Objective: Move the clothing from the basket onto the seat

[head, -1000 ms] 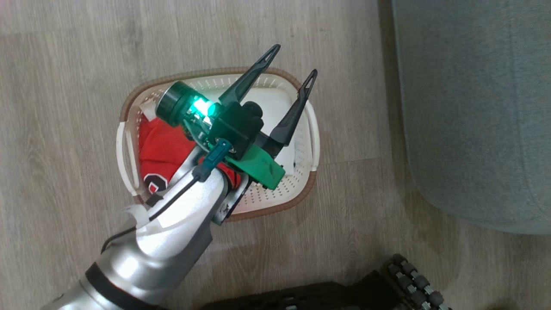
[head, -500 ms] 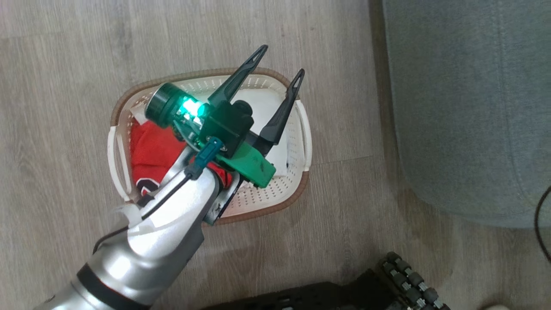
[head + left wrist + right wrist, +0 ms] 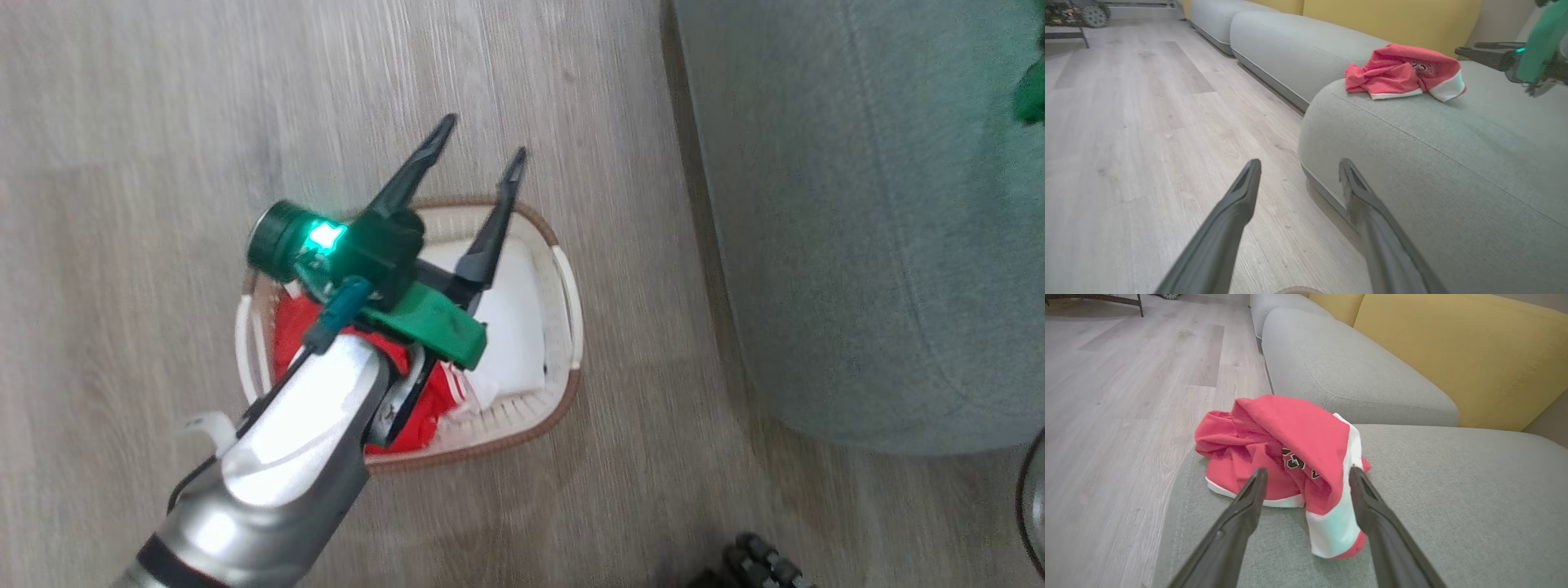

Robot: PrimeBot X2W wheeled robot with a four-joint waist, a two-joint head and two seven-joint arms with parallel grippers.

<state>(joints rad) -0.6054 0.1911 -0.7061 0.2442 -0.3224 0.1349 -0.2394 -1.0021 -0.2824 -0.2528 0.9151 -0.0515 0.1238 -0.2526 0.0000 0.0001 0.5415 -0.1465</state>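
One piece of red clothing [image 3: 1290,445] lies crumpled on the grey-green seat [image 3: 1453,506], near its front corner. My right gripper [image 3: 1308,471] is open, a finger on either side of the cloth and neither closed on it. The left wrist view shows that same clothing [image 3: 1400,71] lying free on the seat [image 3: 1412,155]. More red clothing [image 3: 286,347] lies in the white basket [image 3: 569,390] on the floor. My left gripper [image 3: 483,139] hovers open and empty over the basket's far rim, its fingers [image 3: 1241,204] pointing towards the seat.
A flat white pad [image 3: 510,318] takes up the basket's right half. Yellow back cushions [image 3: 1453,347] rise behind the seat, and a second grey cushion [image 3: 1351,371] adjoins it. Wood floor [image 3: 163,122] surrounds the basket. My dark wheeled base [image 3: 759,559] shows at the bottom edge.
The head camera has swung, so the basket has shifted down and the seat left in the picture. My right gripper has gone from shut to open. The left gripper stays open above the basket.
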